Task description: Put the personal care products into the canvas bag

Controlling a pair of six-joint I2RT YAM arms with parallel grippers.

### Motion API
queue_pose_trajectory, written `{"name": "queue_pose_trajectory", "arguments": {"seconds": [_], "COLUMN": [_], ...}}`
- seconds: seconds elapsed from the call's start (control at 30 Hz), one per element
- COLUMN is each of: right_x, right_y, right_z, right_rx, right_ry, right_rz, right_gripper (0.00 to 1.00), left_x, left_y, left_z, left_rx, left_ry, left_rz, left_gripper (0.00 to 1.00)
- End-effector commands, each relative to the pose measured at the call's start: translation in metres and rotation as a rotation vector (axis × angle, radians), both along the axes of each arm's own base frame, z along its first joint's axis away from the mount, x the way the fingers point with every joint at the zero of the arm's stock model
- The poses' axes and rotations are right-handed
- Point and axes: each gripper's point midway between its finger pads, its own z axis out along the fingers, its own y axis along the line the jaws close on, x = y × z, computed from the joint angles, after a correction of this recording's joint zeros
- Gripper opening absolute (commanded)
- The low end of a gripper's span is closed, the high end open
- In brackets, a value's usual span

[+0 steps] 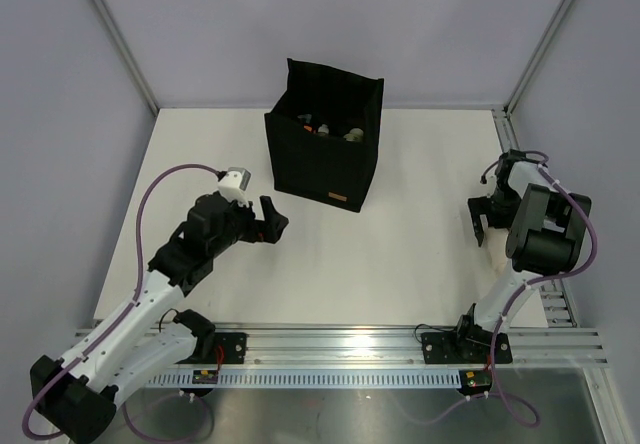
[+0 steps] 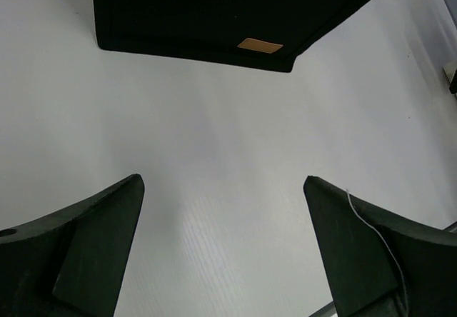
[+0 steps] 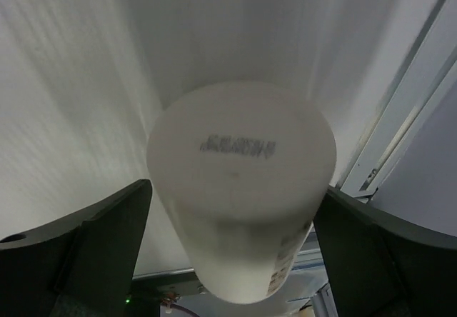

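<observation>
canvas bag: several bottles inside | left claw: wide, empty | right claw: wide, straddling white bottle

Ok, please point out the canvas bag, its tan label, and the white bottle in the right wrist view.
canvas bag (image 1: 318, 159): top external view, on its front wall.
tan label (image 2: 260, 45): left wrist view, middle of the label.
white bottle (image 3: 239, 153): right wrist view, on its flat round end.

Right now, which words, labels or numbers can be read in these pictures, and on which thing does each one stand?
Nothing can be read with certainty.
Flat end of the white bottle: one dark printed line, too blurred to read.
Side of the white bottle: small print, too small to read.
The tan label on the canvas bag: no legible text.
</observation>
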Motion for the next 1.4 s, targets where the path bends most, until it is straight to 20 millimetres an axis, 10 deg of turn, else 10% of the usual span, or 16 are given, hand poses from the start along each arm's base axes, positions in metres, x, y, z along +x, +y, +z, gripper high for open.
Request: {"name": "queue_pose_trajectory", "arguments": {"seconds": [0.0, 0.17, 0.43, 0.5, 0.7, 0.93, 1.07, 1.27, 1.37], "right_x": [0.008, 0.009, 0.008, 0.02, 0.049, 0.088, 0.125, 0.16, 0.181], "right_y": [-0.01, 0.001, 0.031, 0.05, 0.125, 0.158, 0.188, 0.286, 0.342], "right_z": [-0.009, -0.017, -0.018, -0.003, 0.091, 0.203, 0.322, 0.443, 0.464], "right_rx": [-0.045, 0.024, 0.233, 0.344, 0.747, 0.892, 0.846, 0.819, 0.796], "right_ry": [0.01, 0.044, 0.02, -0.062, -0.41, -0.723, -0.955, -1.231, -1.351], "right_rz": [0.013, -0.006, -0.013, 0.018, 0.212, 0.402, 0.595, 0.789, 0.855], "right_gripper": [0.96, 0.88, 0.0, 0.0, 0.0, 0.0, 0.0, 0.0, 0.0], "left_x": [0.0, -0.002, -0.002, -0.002, 0.001, 0.002, 0.004, 0.004, 0.002], "left_y": [-0.004, -0.001, 0.0, 0.0, 0.0, 0.002, 0.006, 0.006, 0.005], "left_z": [0.015, 0.015, 0.015, 0.016, 0.022, 0.028, 0.038, 0.041, 0.042], "left_rx": [-0.054, -0.073, -0.07, -0.07, -0.07, -0.085, -0.094, -0.113, -0.129], "left_ry": [-0.047, -0.049, -0.044, -0.047, -0.055, -0.067, -0.104, -0.102, -0.097], "left_rz": [-0.01, 0.011, 0.02, 0.021, 0.025, 0.043, 0.067, 0.077, 0.078], "left_gripper": [0.99, 0.99, 0.99, 0.99, 0.99, 0.99, 0.99, 0.99, 0.99]}}
